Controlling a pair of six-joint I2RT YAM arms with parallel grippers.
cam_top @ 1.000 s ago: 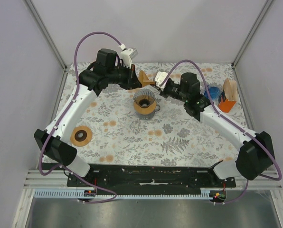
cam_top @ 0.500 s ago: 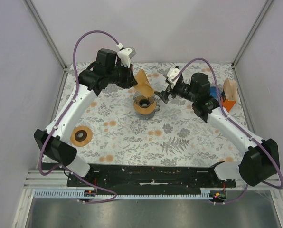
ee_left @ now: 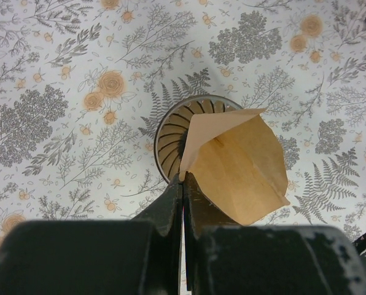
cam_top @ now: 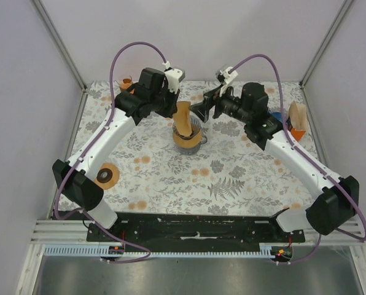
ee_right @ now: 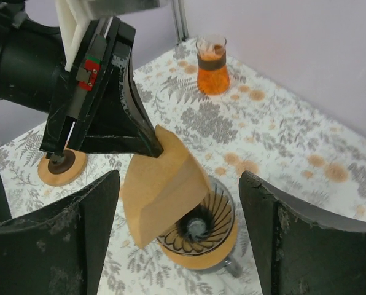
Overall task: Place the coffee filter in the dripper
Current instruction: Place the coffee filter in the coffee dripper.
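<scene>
The coffee filter [cam_top: 184, 118] is a tan paper cone, partly opened, hanging tilted just above the dripper [cam_top: 187, 135]. The dripper is a ribbed glass cone on a wooden collar, standing on a cup. My left gripper [cam_top: 177, 106] is shut on the filter's upper edge. In the left wrist view its fingers [ee_left: 183, 181] pinch the filter [ee_left: 238, 172] over the dripper's rim [ee_left: 171, 132]. My right gripper [ee_right: 179, 184] stands open just right of the filter [ee_right: 161, 184], its fingers either side of filter and dripper [ee_right: 201, 233] without touching. From above, the right gripper [cam_top: 200, 110] faces left.
A glass of orange liquid [ee_right: 212, 64] stands at the back left corner [cam_top: 127, 83]. A wooden ring [cam_top: 105, 176] lies front left. A blue object [cam_top: 275, 118] and an orange and wood box [cam_top: 296, 123] stand at the right edge.
The right gripper has opened, let go of the filter and drawn back a little. The left arm has carried the filter right, over the dripper, and the filter has spread open.
</scene>
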